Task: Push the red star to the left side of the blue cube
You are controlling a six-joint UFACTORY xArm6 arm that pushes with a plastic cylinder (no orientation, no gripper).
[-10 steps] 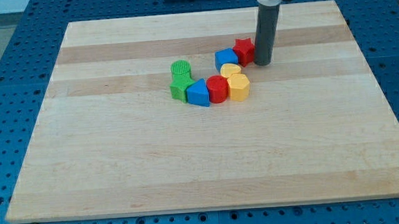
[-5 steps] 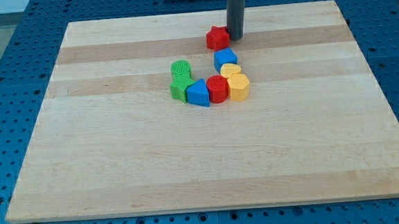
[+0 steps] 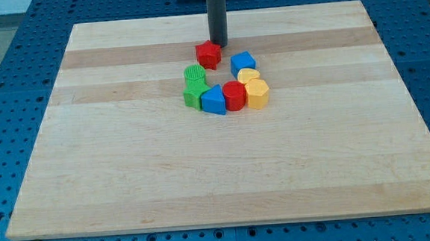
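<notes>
The red star (image 3: 209, 55) lies on the wooden board (image 3: 128, 163), to the left of the blue cube (image 3: 243, 62) with a small gap between them. My tip (image 3: 218, 45) is at the star's upper right edge, touching or nearly touching it. The dark rod rises from there to the view's top.
Below the star sits a cluster: a green ribbed block (image 3: 194, 74), a green block (image 3: 192, 96), a blue block (image 3: 214, 100), a red cylinder (image 3: 234, 96), a yellow block (image 3: 257, 94) and a second yellow block (image 3: 248, 75) under the blue cube.
My tip moved from the cube's right side up and around to the left. The red star slid from the cube's right, over its top, to its left.
</notes>
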